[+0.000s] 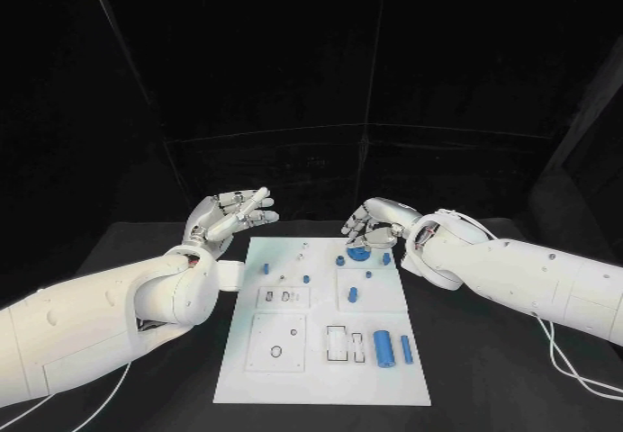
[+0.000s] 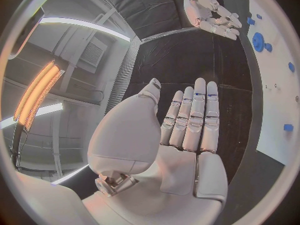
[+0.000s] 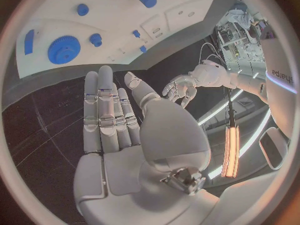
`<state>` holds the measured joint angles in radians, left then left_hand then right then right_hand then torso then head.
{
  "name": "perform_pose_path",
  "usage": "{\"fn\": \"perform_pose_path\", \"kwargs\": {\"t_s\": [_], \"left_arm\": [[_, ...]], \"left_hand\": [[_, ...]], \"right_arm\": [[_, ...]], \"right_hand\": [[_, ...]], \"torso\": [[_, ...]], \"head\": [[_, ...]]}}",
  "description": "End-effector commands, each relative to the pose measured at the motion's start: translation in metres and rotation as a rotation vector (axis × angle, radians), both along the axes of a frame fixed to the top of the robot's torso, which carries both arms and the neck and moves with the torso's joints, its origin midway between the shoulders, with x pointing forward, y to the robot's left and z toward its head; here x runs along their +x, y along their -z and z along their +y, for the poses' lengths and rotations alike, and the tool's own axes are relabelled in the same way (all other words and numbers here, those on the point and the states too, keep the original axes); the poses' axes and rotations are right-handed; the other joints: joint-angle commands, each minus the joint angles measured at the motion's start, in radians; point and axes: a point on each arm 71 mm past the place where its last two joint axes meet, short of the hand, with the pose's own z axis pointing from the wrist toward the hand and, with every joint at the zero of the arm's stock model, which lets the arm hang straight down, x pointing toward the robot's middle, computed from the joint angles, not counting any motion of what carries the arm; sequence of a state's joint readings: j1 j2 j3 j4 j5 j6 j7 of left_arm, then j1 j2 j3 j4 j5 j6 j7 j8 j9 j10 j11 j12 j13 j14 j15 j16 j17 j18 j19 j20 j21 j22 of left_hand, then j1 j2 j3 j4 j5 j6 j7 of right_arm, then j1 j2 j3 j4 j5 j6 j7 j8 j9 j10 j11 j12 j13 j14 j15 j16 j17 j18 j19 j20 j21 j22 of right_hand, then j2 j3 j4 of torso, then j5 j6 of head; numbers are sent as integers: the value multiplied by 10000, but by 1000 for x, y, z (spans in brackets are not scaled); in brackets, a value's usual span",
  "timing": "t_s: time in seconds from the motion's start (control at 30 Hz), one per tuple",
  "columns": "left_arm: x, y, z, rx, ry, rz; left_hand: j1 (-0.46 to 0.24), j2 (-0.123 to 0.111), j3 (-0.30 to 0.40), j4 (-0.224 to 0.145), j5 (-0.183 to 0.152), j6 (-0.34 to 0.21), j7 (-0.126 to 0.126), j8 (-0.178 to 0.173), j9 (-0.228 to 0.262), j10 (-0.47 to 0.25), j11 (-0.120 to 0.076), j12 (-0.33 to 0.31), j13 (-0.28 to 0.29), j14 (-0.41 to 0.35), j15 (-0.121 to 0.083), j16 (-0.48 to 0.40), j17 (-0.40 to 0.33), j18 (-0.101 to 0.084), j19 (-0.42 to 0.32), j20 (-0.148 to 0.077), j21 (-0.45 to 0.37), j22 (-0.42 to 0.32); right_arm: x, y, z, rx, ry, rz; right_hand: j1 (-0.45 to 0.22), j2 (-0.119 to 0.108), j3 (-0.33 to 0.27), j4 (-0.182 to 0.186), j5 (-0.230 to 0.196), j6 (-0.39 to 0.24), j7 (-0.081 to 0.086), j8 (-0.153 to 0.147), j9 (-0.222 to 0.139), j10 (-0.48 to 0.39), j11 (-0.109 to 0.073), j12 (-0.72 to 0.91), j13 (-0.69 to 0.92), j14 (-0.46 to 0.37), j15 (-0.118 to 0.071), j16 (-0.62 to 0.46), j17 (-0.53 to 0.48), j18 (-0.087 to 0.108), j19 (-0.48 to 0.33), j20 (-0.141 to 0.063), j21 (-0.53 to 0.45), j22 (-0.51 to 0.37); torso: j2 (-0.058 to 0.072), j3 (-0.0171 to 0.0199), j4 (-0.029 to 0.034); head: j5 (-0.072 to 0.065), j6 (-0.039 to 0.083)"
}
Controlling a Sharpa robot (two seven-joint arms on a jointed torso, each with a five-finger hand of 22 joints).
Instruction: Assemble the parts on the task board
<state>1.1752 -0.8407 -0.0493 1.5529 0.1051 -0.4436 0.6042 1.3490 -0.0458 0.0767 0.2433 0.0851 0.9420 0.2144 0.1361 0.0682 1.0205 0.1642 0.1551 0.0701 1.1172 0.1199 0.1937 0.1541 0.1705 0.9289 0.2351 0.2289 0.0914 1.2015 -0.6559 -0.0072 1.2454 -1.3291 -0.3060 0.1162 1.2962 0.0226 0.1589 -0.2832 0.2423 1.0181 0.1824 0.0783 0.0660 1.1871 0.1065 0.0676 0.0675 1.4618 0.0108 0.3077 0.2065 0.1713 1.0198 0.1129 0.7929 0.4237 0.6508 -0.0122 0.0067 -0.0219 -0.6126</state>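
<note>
Head view: left robot hand (image 1: 231,216) and right robot hand (image 1: 374,225) hover empty, fingers apart, at the far end of the task board (image 1: 253,378).

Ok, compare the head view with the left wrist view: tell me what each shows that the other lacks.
Head view alone: the task board's near end, with the large blue cylinder and thin blue rod lying there. Left wrist view alone: the left hand's palm, fingers straight and holding nothing. Both: the right hand at the board's far end and the blue gear.
</note>
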Motion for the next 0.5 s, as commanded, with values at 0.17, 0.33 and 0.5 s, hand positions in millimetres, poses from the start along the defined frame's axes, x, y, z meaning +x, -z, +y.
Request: {"fn": "perform_pose_path", "kwargs": {"t_s": [0.17, 0.33, 0.5], "left_arm": [[-9, -5, -6, -195, 571, -104], [-13, -7, -9, -272, 752, -66], [-15, -8, -11, -317, 855, -48]], "left_hand": [[156, 20, -21, -112, -68, 68, -6, 9, -18, 23, 4, -47, -4, 10, -2, -86, 13, 143, 88, -6, -35, -34], [157, 27, -27, -123, -68, 67, -3, 3, -20, 18, 7, -60, -7, -11, 3, -107, 13, 141, 92, -3, -42, -41], [157, 31, -32, -131, -70, 67, -1, -1, -21, 14, 10, -70, -10, -27, 8, -124, 12, 140, 95, -1, -48, -46]], "right_arm": [[0, -1, 9, -2476, -201, -642], [2, -3, 13, -2963, -252, -670], [3, -4, 16, -3238, -293, -619]], "right_hand": [[-188, -115, 192, 9, -21, -75, -26, -125, 5, -393, -44, -1, 41, 448, -35, 2481, 1515, 8, 488, -28, 1637, 1396], [-254, -138, 330, 12, -58, -162, -41, -122, 7, -541, -2, 12, 36, 301, 16, 3684, 2272, -240, 1103, -4, 3088, 3247], [-282, -180, 421, 13, -104, -238, -42, -124, 6, -638, 8, 11, 20, 184, 55, 4756, 3188, -344, 1319, 15, 3745, 4069]], "torso": [[371, -7, 70], [514, -10, 83], [608, -11, 80]], "head": [[-48, 106], [-49, 137], [-49, 165]]}}
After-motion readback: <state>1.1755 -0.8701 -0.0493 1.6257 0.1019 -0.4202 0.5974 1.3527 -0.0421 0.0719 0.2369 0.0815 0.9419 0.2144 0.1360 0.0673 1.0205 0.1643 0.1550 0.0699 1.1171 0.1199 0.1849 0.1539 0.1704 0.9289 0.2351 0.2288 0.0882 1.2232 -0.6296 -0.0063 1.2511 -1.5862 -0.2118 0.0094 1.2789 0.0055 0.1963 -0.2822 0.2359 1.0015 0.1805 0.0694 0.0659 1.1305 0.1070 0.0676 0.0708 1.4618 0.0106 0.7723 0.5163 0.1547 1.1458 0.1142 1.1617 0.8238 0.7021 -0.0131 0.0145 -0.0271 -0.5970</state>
